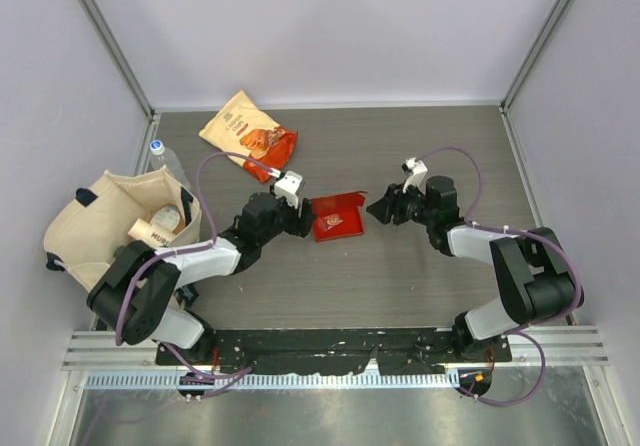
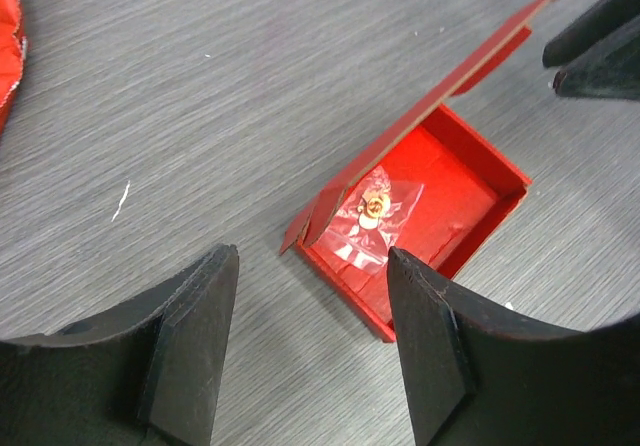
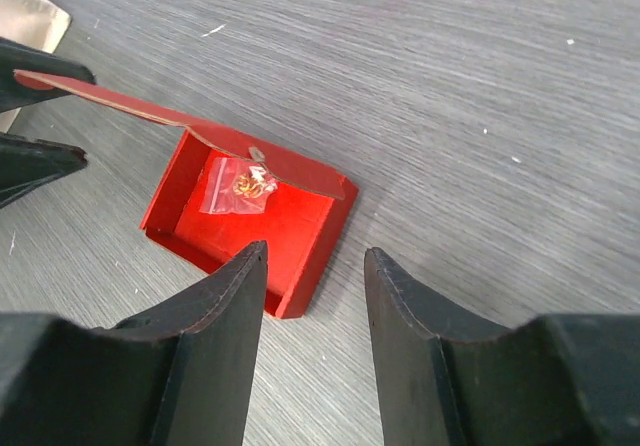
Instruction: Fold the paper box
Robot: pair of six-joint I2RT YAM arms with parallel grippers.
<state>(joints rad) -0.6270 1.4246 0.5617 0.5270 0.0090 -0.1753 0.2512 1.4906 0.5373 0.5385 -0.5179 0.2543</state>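
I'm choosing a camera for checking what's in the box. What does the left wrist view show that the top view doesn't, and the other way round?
Clearer in the left wrist view: a small clear packet with something gold in it, lying inside the red box. Only the top view: the cloth bag and the bottle beside it. Both: the red box standing open on the grey table, with the left gripper open next to it.
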